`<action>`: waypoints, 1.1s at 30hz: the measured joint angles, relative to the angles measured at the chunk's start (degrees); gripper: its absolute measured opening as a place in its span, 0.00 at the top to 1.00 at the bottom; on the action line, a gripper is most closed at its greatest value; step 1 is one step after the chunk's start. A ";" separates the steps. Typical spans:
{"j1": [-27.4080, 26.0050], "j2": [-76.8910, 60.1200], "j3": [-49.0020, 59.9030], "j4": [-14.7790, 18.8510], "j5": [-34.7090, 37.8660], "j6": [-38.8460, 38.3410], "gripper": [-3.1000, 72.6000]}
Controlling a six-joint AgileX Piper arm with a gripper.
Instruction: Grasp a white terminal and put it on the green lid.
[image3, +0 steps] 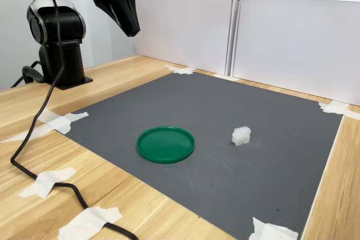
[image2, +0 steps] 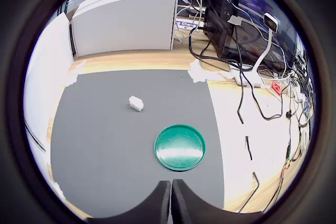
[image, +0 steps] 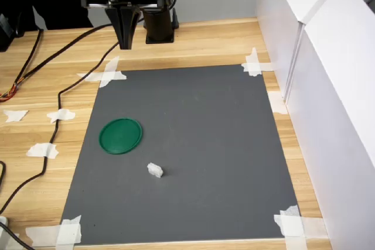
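Note:
A small white terminal (image: 154, 170) (image2: 136, 103) (image3: 241, 135) lies on the grey mat, a short way from the green lid (image: 120, 136) (image2: 180, 147) (image3: 165, 144), which lies flat on the same mat. My gripper (image: 126, 44) (image2: 171, 184) (image3: 133, 31) hangs high in the air near the mat's far edge in the first exterior view, well away from both. Its fingers are pressed together with nothing between them.
The grey mat (image: 193, 144) is taped at its corners to a wooden table. White panels (image: 328, 74) wall the first exterior view's right side. The arm's base (image: 158, 24) stands behind the mat. A black cable (image: 53, 103) runs along the first exterior view's left.

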 joint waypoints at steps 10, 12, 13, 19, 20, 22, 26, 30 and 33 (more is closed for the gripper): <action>0.00 18.54 -19.08 1.90 14.20 -4.97 0.97; 0.00 22.33 -23.04 4.07 16.38 -5.41 0.94; 0.00 24.09 -24.77 5.17 17.15 -5.96 0.92; 0.00 32.24 -31.97 7.45 18.20 -7.01 0.68; 0.00 33.51 -32.79 7.51 18.46 -6.95 0.63; 0.00 36.02 -34.23 7.99 18.75 -6.95 0.50; 0.00 40.63 -37.64 9.64 20.34 -6.58 0.25; 0.00 44.83 -42.17 10.05 23.51 -4.51 0.07; 0.00 46.80 -44.17 10.27 24.49 -3.77 0.03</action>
